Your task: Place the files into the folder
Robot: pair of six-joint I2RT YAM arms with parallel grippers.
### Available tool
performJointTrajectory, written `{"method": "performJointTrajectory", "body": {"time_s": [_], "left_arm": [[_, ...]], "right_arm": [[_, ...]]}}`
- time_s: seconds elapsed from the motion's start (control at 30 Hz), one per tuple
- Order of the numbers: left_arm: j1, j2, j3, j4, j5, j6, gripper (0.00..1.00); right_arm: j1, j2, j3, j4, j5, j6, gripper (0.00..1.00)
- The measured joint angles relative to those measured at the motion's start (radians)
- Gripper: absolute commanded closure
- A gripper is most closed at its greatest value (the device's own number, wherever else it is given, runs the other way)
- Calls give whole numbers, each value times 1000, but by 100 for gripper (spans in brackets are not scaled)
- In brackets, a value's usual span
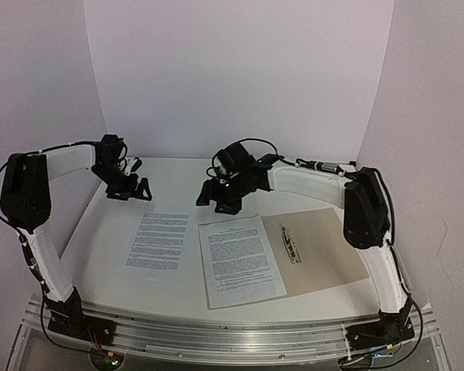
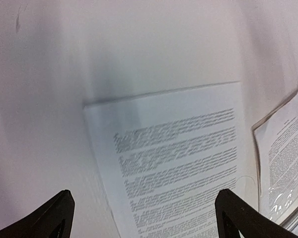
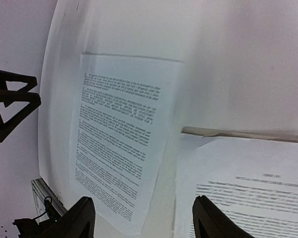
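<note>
Over the far side of the table (image 1: 178, 174) your left gripper (image 1: 131, 188) and right gripper (image 1: 220, 199) hover open, empty; one file (image 1: 240, 260) overlaps the folder (image 1: 325, 243), the other file (image 1: 157, 240) lies left of it, so next you likely pinch its edge.

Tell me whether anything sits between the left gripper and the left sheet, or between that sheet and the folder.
Nothing visible blocks the left gripper, which hangs open over the left sheet's far edge. Toward the folder, the second sheet lies in between, resting partly on the folder's left side.
</note>
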State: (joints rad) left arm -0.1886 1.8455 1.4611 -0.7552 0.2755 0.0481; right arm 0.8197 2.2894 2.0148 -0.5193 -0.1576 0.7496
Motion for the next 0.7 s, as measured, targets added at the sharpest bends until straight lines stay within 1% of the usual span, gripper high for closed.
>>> {"method": "performJointTrajectory", "body": {"time_s": [0.13, 0.23, 0.4, 0.57, 0.7], "left_arm": [[126, -58, -181, -26, 29, -110, 2], [182, -75, -275, -27, 64, -175, 5], [188, -84, -401, 10, 139, -255, 7], [185, -122, -484, 85, 202, -311, 9], [186, -136, -517, 140, 243, -345, 17]], "right_arm": [[84, 103, 85, -3, -2, 68, 29], [135, 162, 132, -5, -3, 129, 29], [178, 210, 149, -6, 1, 226, 29], [180, 215, 120, -7, 31, 292, 28], [179, 224, 117, -10, 54, 317, 28]]}}
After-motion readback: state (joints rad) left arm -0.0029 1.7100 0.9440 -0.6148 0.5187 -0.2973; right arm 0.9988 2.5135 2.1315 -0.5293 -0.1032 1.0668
